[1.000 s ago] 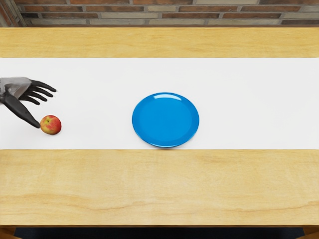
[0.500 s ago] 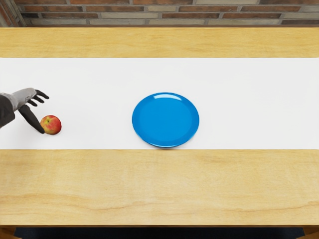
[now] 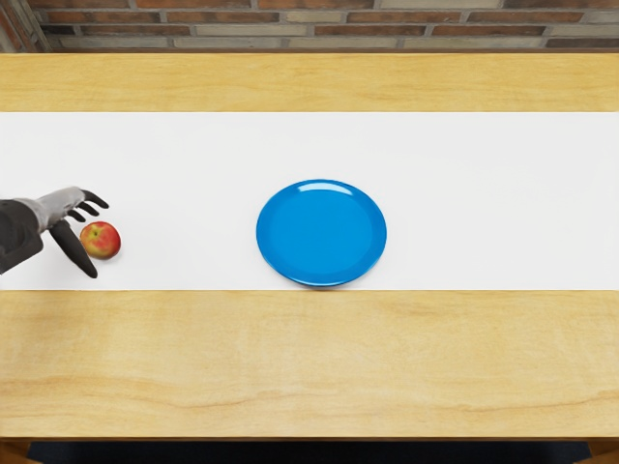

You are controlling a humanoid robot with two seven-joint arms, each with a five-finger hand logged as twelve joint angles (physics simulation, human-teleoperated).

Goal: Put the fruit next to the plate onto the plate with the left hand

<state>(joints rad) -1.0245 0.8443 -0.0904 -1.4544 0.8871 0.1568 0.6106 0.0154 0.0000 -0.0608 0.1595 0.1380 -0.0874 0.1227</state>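
A red and yellow apple lies on the white runner, well to the left of the blue plate. My left hand comes in from the left edge and sits right beside the apple's left side. Its fingers are spread above the apple and the thumb reaches down along the apple's near left side. The hand is open and holds nothing. The plate has nothing on it. My right arm does not show.
The white runner crosses the wooden table from left to right. A brick wall runs behind the table's far edge.
The left hand has dropped lower and turned, so its fingers and thumb now bracket the apple's left side. The apple has shifted very slightly to the right.
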